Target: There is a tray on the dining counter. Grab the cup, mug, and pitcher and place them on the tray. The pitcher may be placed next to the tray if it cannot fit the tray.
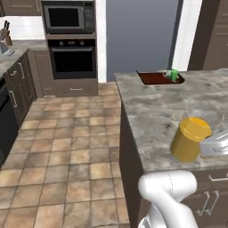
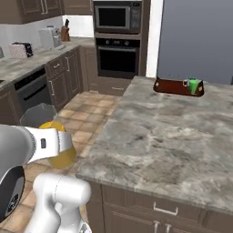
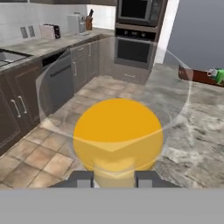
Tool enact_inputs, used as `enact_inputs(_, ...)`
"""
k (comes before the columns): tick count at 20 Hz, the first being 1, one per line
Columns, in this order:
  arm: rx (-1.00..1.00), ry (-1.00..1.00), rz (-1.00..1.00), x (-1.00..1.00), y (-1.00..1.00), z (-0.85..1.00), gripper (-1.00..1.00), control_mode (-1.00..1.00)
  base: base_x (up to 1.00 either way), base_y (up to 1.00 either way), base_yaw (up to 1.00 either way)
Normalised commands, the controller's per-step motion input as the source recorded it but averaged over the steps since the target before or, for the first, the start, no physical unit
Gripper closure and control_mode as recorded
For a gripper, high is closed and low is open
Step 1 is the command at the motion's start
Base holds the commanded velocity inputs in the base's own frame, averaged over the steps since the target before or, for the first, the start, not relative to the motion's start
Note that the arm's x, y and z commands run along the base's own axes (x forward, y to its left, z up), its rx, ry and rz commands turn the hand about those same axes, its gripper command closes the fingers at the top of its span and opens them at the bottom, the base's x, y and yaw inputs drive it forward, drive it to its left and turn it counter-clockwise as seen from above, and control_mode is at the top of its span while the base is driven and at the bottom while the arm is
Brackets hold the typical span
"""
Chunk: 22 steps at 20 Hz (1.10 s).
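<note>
Three views give us this moment. Low at the right of the left base view, our pitcher hangs tilted over the near part of the grey marbled table, its yellow-orange body leaning and its clear glass top faint above it; the white hand meets it from the right edge of the frame. In the right base view the pitcher sits at the middle left, half hidden behind our white forearm, out past the table's near left corner with the tiled floor behind it. In the hand view the pitcher fills the centre as a yellow disc ringed by clear glass, and our gripper has its two dark tips at the bottom, one to each side of the pitcher's handle; the jaws are pinching the pitcher. Far off at the upper right of the left base view, the dark red-brown tray lies at the table's far edge, with the green cup and the mug standing on it close together. The right base view shows the same tray at the upper right with the cup on it and the mug just left of the cup.
</note>
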Motion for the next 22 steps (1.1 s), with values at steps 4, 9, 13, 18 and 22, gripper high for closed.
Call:
enact_inputs(4,0.0,0.0,0.0,0.0,0.0,0.0,1.0,1.0,0.57,1.0,-0.32)
enact_inputs(9,0.0,0.0,0.0,0.0,0.0,0.0,1.0,1.0,0.21,0.24,-0.69)
enact_inputs(13,0.0,0.0,0.0,0.0,0.0,0.0,1.0,1.0,0.02,0.0,-0.92)
enact_inputs(18,0.0,0.0,0.0,0.0,0.0,0.0,1.0,1.0,0.0,0.03,-0.99)
enact_inputs(22,0.0,0.0,0.0,0.0,0.0,0.0,1.0,1.0,-0.21,0.09,-0.94)
